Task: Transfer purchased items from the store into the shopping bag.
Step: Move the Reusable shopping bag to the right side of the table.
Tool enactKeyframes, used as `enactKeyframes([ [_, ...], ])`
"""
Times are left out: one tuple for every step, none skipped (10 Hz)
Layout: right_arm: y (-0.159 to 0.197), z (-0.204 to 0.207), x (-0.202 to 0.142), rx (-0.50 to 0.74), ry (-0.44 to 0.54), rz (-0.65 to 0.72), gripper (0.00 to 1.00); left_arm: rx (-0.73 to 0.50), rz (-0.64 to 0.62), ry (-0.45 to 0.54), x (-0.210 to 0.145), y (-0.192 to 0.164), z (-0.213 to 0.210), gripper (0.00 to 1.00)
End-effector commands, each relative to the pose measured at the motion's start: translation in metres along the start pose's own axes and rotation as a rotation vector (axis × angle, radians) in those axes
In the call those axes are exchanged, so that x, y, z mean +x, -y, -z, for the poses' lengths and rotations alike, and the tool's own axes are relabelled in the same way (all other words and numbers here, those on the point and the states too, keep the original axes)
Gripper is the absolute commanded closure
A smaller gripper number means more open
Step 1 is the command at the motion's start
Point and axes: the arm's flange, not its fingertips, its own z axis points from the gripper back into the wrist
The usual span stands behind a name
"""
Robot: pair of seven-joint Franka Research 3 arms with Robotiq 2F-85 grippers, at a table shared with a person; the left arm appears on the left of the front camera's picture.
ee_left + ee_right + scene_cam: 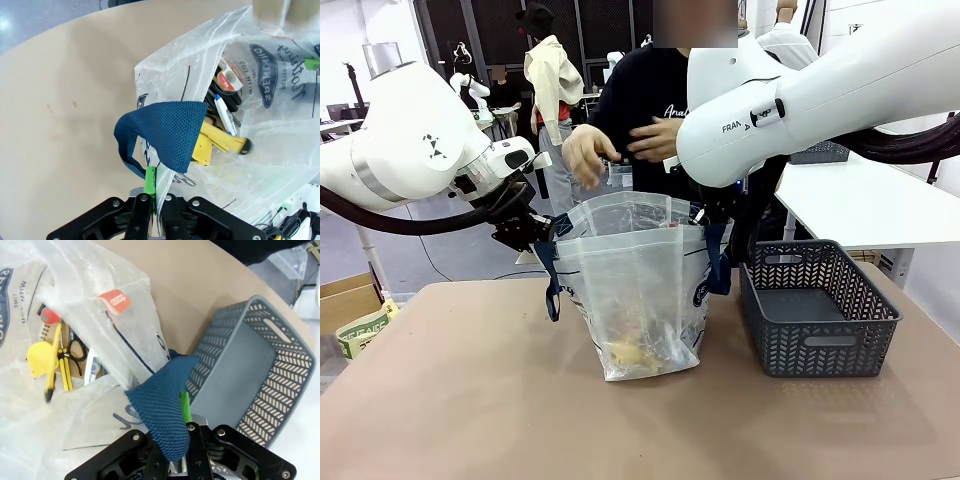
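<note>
The shopping bag [635,290] stands upright at mid-table, its mouth held wide. My left gripper [542,238] is shut on the bag's left rim beside a navy strap [165,132]. On the bag's right rim, at the other navy strap [162,400], my right gripper [705,215] is shut. The wrist views show the left gripper [156,175] pinching plastic and the right gripper [180,410] pinching the navy strap. Purchased items lie inside: yellow pieces [220,142], a red packet [114,299], more at the bottom [640,350]. The store [817,305], a dark grey basket, shows a bare floor. A person's hands [585,152] hover above the bag.
The basket [245,365] stands just right of the bag, close to my right arm. A white table [870,200] sits behind it at the right. A cardboard box [345,300] rests on the floor off the table's left edge. The tan tabletop [470,400] stretches in front.
</note>
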Motion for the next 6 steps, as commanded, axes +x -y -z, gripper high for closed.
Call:
enactKeyframes([
  [0.0009,-0.0012,-0.0001,-0.004,0.003,-0.001,1.0,0.002,-0.003,0.004,-0.0006,-0.0016,0.0003,1.0],
  [0.0009,-0.0012,-0.0001,-0.004,0.003,-0.001,1.0,0.002,-0.003,0.004,-0.0006,-0.0016,0.0003,1.0],
  [0.0009,-0.0012,-0.0001,-0.004,0.003,-0.001,1.0,0.002,-0.003,0.004,-0.0006,-0.0016,0.0003,1.0],
  [0.0009,-0.0012,-0.0001,-0.004,0.003,-0.001,1.0,0.002,-0.003,0.004,-0.0006,-0.0016,0.0003,1.0],
  [0.0009,-0.0012,-0.0001,-0.004,0.003,-0.001,1.0,0.002,-0.003,0.004,-0.0006,-0.0016,0.0003,1.0],
  [0.0009,-0.0012,-0.0001,-0.004,0.003,-0.001,1.0,0.002,-0.003,0.004,-0.0006,-0.0016,0.0003,1.0],
])
